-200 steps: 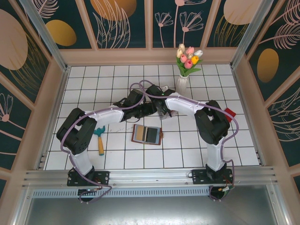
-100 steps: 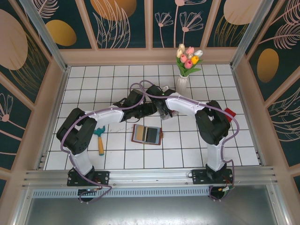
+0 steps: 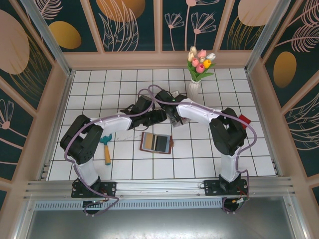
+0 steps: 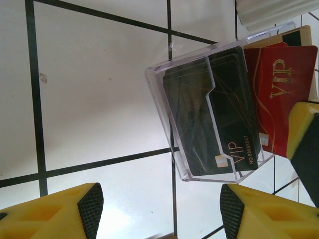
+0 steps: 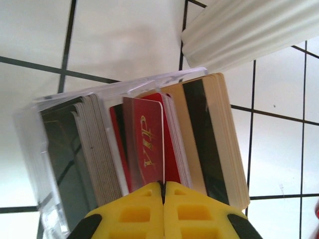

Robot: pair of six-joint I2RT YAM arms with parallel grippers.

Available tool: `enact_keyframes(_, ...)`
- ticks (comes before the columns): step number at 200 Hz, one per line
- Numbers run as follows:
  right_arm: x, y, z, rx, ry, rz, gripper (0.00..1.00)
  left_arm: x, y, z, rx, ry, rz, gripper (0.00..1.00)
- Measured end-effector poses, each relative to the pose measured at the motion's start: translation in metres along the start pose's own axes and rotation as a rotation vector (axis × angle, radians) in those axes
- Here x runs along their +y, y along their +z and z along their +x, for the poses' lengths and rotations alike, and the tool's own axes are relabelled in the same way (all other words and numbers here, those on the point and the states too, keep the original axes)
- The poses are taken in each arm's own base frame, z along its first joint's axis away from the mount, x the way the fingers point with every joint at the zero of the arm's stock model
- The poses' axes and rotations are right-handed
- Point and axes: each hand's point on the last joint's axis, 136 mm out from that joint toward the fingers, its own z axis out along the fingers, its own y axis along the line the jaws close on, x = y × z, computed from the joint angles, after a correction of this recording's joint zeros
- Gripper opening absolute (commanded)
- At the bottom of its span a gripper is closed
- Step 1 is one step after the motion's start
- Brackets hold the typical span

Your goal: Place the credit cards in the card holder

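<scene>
The card holder point(image 3: 157, 143), a brown wallet, lies open on the tiles with its grey pockets up. Behind it both grippers meet over a clear plastic box point(image 5: 45, 149) packed with credit cards standing on edge. My right gripper point(image 5: 164, 185) is shut on the top edge of one red credit card point(image 5: 144, 147) marked VIP, between a black stack point(image 5: 65, 144) and a beige stack point(image 5: 214, 134). My left gripper point(image 4: 158, 209) stands open just short of the box point(image 4: 164, 84), nothing between its pads; a black card point(image 4: 219, 114) and a red card point(image 4: 284, 89) show there.
A white ribbed vase point(image 3: 194, 87) with tulips stands right behind the box, its base point(image 5: 249, 30) close to the cards. A toy tool with a wooden handle point(image 3: 106, 149) lies front left. A small red object point(image 3: 244, 121) sits beside the right arm.
The right gripper's jaws have closed onto the red card. Both arms have stayed almost where they were, and the left gripper keeps its opening.
</scene>
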Motion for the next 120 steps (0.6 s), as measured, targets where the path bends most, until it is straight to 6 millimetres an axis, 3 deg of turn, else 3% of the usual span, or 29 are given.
enact_keyframes(55,0.008,-0.005,0.002,0.017,0.020,-0.073,0.10,0.002,0.000,0.002,0.003,-0.001,-0.004,0.66)
enact_keyframes(120,0.010,0.009,0.004,0.046,0.050,-0.080,0.14,0.007,0.001,0.005,0.011,-0.004,-0.014,0.66)
